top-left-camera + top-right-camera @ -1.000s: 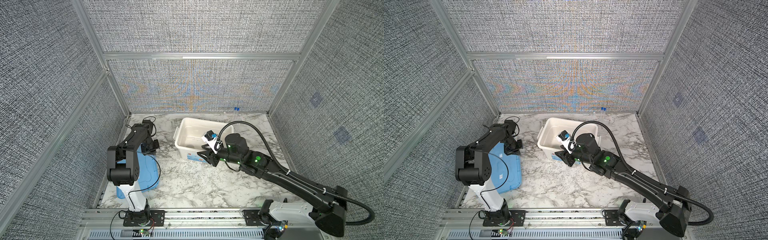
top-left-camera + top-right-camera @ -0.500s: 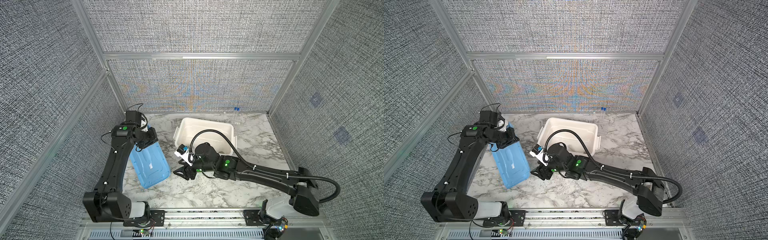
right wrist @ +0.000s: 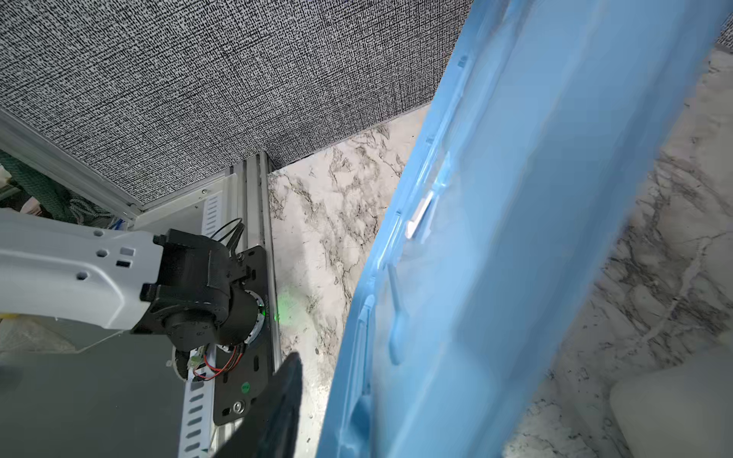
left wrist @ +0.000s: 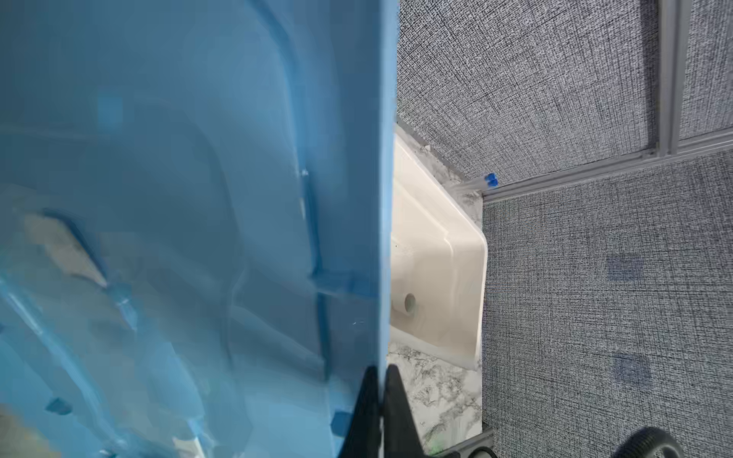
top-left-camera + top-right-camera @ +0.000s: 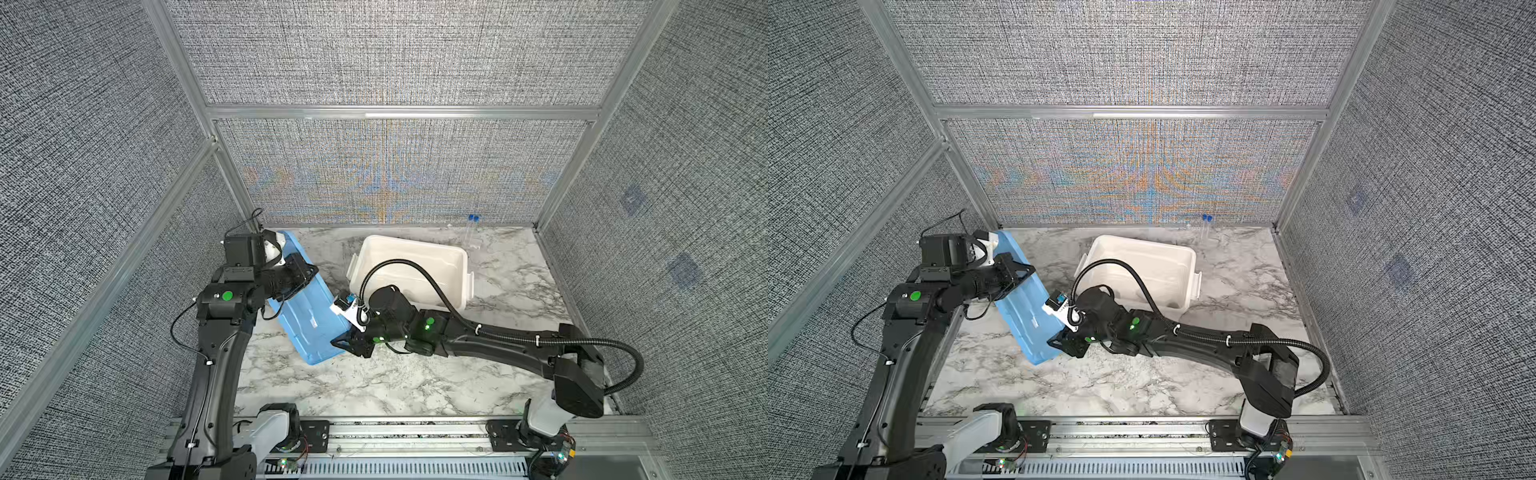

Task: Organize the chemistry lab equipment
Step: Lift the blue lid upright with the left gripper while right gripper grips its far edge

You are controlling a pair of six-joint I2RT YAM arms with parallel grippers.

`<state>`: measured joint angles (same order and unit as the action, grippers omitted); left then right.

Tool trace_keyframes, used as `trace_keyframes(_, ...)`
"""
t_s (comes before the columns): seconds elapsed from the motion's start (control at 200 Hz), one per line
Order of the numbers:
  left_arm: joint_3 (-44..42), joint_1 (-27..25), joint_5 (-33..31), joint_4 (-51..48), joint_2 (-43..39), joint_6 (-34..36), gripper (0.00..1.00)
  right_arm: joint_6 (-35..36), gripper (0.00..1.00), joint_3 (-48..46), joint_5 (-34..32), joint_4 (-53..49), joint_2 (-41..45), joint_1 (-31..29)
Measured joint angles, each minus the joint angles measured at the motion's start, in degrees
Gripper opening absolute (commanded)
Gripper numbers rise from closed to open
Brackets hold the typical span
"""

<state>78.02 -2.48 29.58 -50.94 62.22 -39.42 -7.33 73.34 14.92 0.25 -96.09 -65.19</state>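
Both tubes [image 5: 471, 235] have stayed at the back of the counter [image 5: 374, 382], just beyond the far right corner of the white tub [image 5: 465, 270]. The blue lid [image 5: 307, 316] has come up off the counter's left side and now hangs tilted between the arms, left of the tub. The inside of the tub looks empty. The left pincer [image 4: 382, 376] is clamped on the lid's tub-side edge. The right pincer [image 5: 345, 341] sits at the lid's near corner with one finger beside the rim, and it has not yet closed on it. I judge this a handover from the left arm to the right. Seat the right grip before moving, open the left pincer so that the right holds the lid, and leave the tub uncovered until the tubes are inside.
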Motion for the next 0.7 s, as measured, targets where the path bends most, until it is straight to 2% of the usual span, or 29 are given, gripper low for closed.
trace_keyframes(0.115, 0.2, 0.0, 0.6, 0.3, -1.6, -1.2, 0.0, -1.2, 0.25, -1.5, -3.4, 0.7, 0.9, -0.3)
trace_keyframes(0.28, 0.5, 0.0, 1.3, 0.8, -3.2, -2.9, 0.01, -3.3, 0.2, -3.4, -7.8, 1.8, 2.8, -0.3)
trace_keyframes(0.36, 0.5, 0.0, 1.5, 1.3, -3.9, -3.2, 0.13, -3.2, 0.18, -4.3, -8.5, 3.0, 3.8, -0.3)
trace_keyframes(0.46, 0.4, 0.0, 1.9, 2.1, -5.0, -4.7, 0.21, -2.8, 0.17, -4.9, -9.7, 3.5, 4.6, -0.3)
trace_keyframes(0.58, 0.1, 0.0, 1.8, 3.1, -6.8, -5.4, 0.46, -1.4, 0.16, -5.1, -10.4, 3.3, 5.9, -0.4)
trace_keyframes(0.7, 0.0, 0.0, 1.5, 4.2, -8.3, -6.0, 0.64, 0.9, 0.16, -5.1, -11.8, 2.4, 7.7, -0.4)
